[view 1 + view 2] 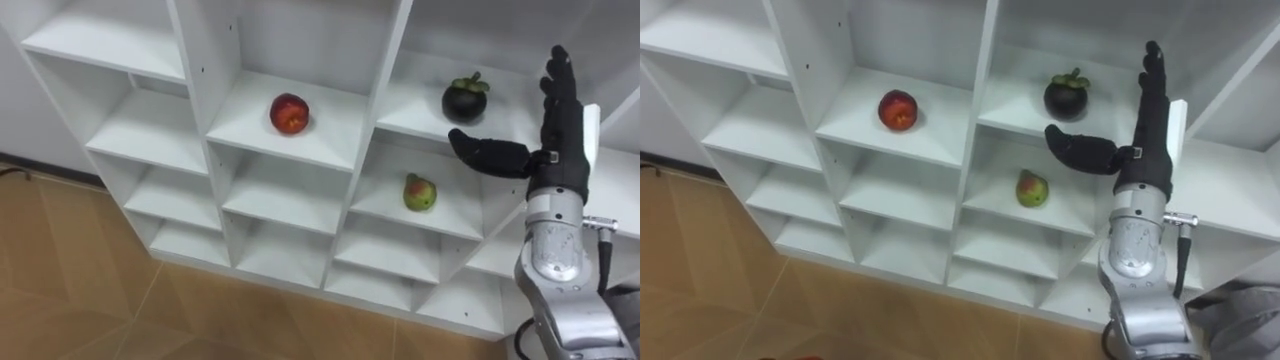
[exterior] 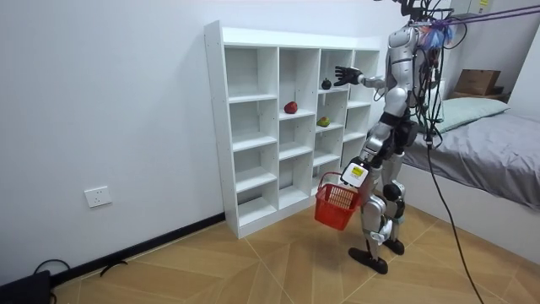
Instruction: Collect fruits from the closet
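Your right hand [image 1: 562, 135], left eye view: fingers straight, thumb spread, empty, just beside the mangosteen [image 1: 465, 100]; red apple [image 1: 289, 113] and green pear [image 1: 420, 192] lie in neighbouring closet [image 1: 150, 130] compartments. Room view: your left hand [image 2: 353, 175] grips a red basket [image 2: 336, 204].

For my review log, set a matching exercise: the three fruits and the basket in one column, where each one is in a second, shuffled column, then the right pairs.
Things:
1. red fruit
2. mangosteen
3. green pear
4. red basket

Places:
A. hanging at the left hand, off the floor
B. alone in a closet compartment, one column left of the other fruits
C. upper compartment, just above the thumb of the open right hand
D. compartment directly below C

Pairs: 1-B, 2-C, 3-D, 4-A
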